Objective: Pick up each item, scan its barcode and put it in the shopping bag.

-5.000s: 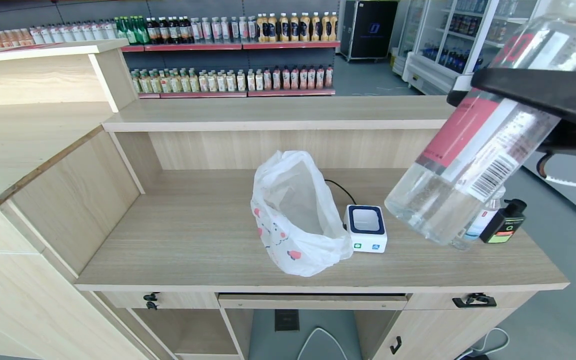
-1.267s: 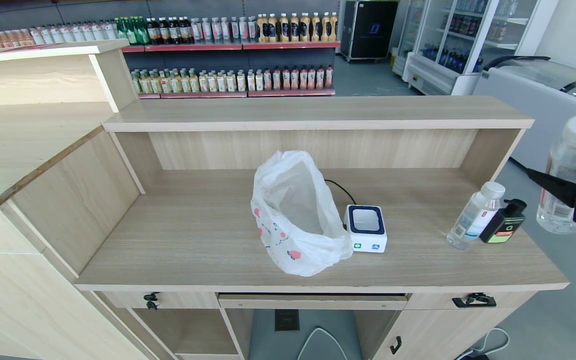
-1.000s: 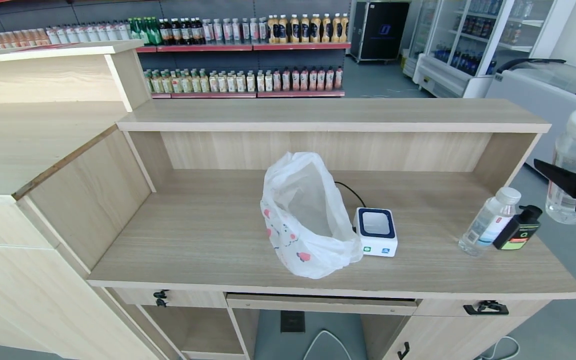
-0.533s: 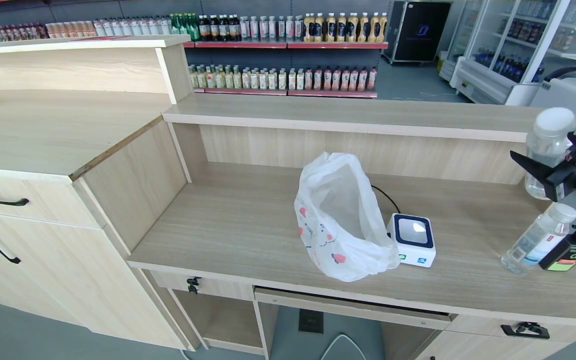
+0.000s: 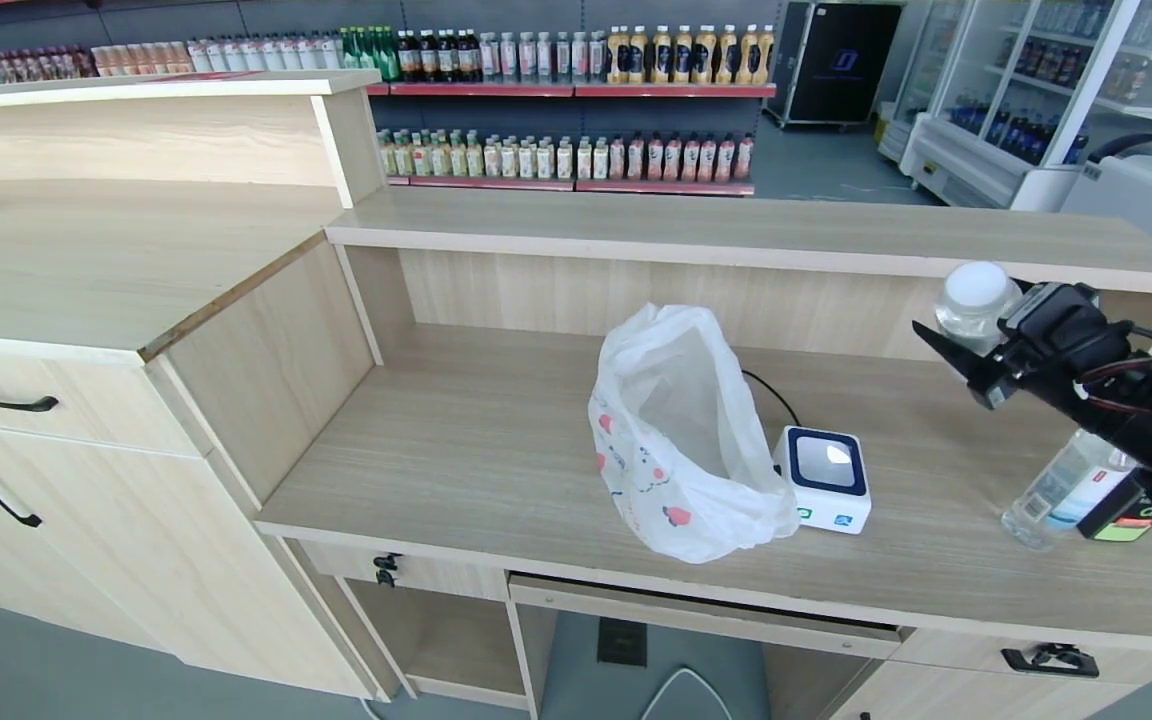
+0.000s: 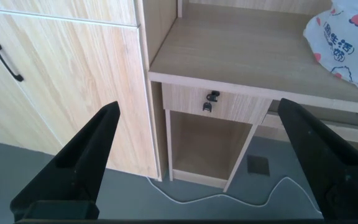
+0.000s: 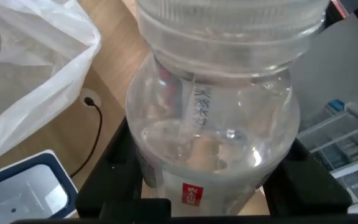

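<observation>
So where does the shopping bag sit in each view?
Head view: shopping bag at centre, beside the scanner.
Left wrist view: shopping bag on the counter, past the keyed drawer.
Right wrist view: shopping bag beyond the held bottle.
Shared landmark: the counter under it.

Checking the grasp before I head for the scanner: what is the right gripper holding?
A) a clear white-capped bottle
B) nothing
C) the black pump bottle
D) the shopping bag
A: the right gripper clamps the clear white-capped bottle from both sides, while the black pump bottle stands on the counter.
</observation>
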Motion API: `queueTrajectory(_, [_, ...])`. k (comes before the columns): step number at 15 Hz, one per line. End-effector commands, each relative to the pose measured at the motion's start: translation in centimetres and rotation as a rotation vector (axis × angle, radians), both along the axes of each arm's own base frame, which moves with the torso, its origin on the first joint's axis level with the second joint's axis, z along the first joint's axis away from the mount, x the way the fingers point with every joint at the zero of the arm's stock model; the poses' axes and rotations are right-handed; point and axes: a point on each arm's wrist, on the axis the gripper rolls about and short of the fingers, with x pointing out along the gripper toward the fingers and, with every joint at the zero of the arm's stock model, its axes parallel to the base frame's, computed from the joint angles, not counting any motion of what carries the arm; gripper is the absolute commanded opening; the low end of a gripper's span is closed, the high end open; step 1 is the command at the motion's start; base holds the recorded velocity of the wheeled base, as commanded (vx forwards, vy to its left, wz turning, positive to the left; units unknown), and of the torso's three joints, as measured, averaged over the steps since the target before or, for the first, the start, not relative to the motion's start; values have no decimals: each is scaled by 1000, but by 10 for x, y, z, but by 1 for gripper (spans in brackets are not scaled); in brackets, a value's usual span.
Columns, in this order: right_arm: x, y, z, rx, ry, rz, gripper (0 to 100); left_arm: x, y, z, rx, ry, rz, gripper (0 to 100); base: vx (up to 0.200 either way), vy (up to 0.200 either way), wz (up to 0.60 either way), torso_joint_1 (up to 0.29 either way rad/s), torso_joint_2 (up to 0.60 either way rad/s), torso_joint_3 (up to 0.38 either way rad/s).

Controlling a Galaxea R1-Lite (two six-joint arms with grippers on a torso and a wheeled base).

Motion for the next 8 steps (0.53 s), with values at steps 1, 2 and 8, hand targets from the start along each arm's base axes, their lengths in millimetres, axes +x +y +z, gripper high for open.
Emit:
queueTrajectory(1, [16, 13, -26, -5, 51, 70, 0, 0, 0, 0, 0, 0, 1, 100, 0, 0, 0, 0, 0, 0])
queueTrajectory(2, [20, 17, -30, -11, 40, 104, 0, 0, 0, 0, 0, 0, 1, 100, 0, 0, 0, 0, 0, 0])
queueTrajectory(8, [31, 23, -49, -75, 27, 255, 0, 0, 0, 0, 0, 0, 1, 100, 0, 0, 0, 0, 0, 0])
